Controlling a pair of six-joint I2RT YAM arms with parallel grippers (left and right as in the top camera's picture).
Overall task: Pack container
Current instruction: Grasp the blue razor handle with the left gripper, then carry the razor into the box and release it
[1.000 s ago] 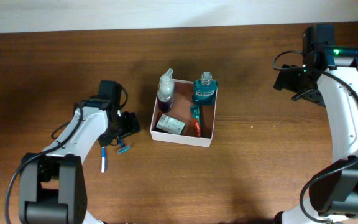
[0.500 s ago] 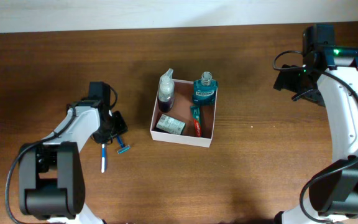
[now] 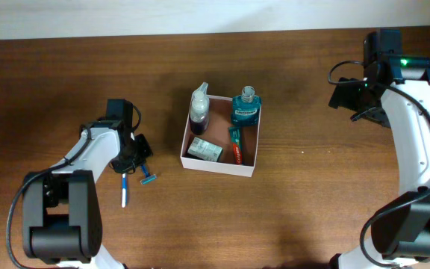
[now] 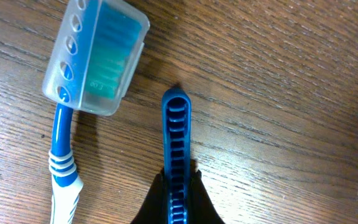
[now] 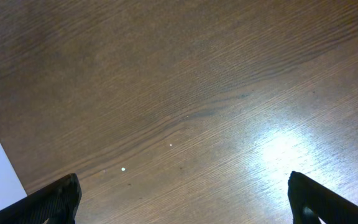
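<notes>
Table [image 3: 312,209]: brown wood.
Container [image 3: 219,166]: white box, mid-table, btwn the arms. Holds teal bottle [image 3: 246,107], spray bottle [image 3: 198,109], small carton [image 3: 204,150], tube [image 3: 236,145].
R fingers [image 5: 58,205]: spread wide, nothing btwn, over bare table well R of container.
L fingers [image 4: 155,205]: clamped on handle of blue razor [image 4: 176,137], L of container.
Capped toothbrush [image 4: 95,59]: flat on table, just beside razor.

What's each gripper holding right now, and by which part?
Left gripper pinches the blue ribbed plastic razor by its handle, tip protruding. Right gripper is open, empty.
</notes>
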